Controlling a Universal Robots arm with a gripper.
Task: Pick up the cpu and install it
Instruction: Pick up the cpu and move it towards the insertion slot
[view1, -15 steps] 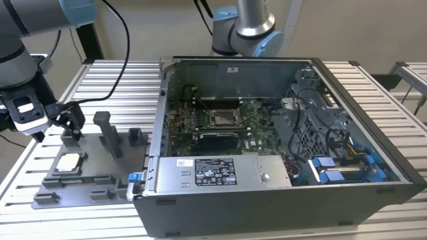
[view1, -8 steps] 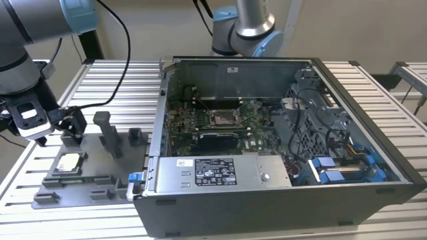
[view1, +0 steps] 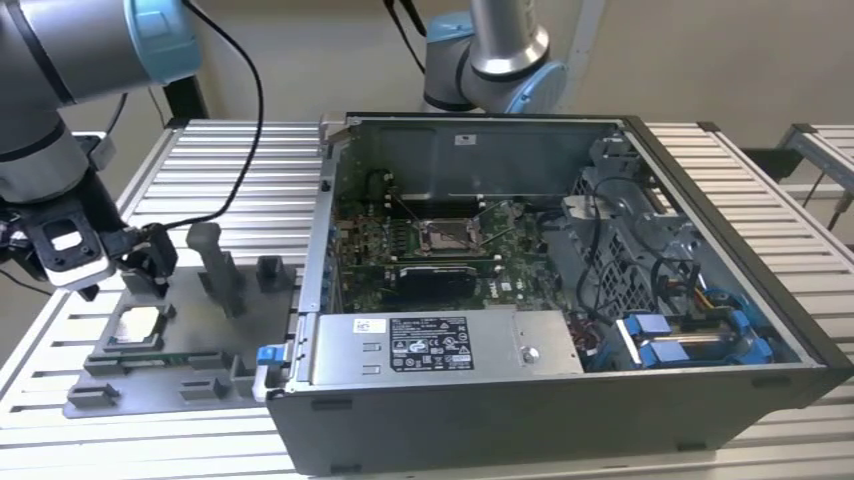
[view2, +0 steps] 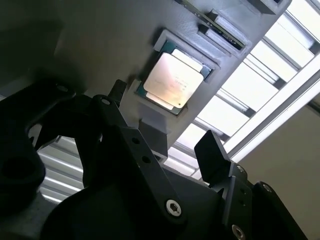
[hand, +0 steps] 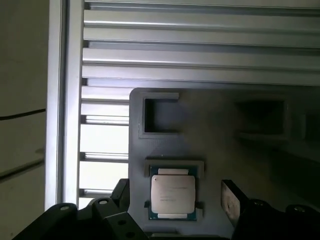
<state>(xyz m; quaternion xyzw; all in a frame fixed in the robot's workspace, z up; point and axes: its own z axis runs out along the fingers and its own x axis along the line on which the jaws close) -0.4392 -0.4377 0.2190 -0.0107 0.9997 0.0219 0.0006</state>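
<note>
The slatted metal bench (view1: 227, 160) carries an open computer case (view1: 561, 420), its motherboard (view1: 387, 225) and dark socket (view1: 447, 235) exposed. On the exterior view's left, just beside the case, lies a grey fixture plate (view1: 150, 385) with raised blocks. The robot arm (view1: 40, 110) reaches down over the far end of this plate. Its gripper (view2: 165, 125) is open, the two dark fingers (view2: 212, 155) spread wide and holding nothing. The cpu (view2: 172, 80) lies flat in a square recess of the fixture plate, silvery top up. In both wrist views it shows between the spread fingers, apart from them.
</note>
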